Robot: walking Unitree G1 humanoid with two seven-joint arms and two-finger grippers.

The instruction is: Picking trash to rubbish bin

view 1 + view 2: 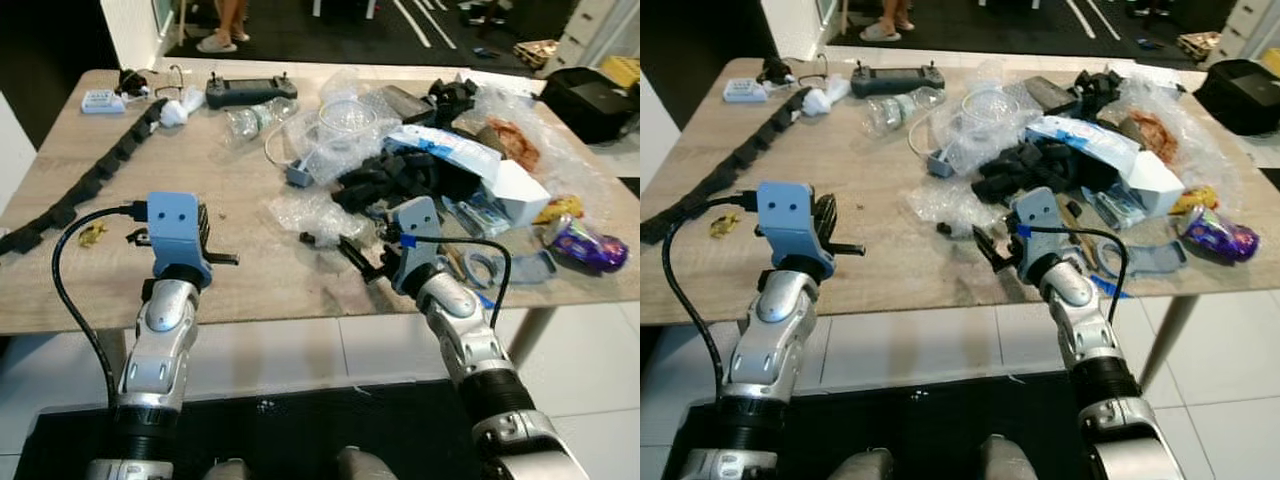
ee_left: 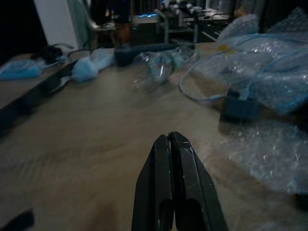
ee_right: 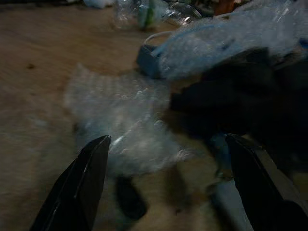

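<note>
Table (image 1: 240, 200) wooden, right half heaped with trash | right gripper (image 3: 168, 187) spread wide, just short of bubble wrap (image 3: 120, 120), blurred | left gripper (image 2: 172, 159) pressed together above bare wood | bottle (image 2: 161, 65) far off, dim | bin unseen

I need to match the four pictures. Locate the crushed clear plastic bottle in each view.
Left eye view: plastic bottle far on the table, before the black controller.
Right eye view: same spot.
Left wrist view: ahead, beyond the shut left gripper.
Right wrist view: top edge, blurred.
Shared landmark: the controller.
</note>
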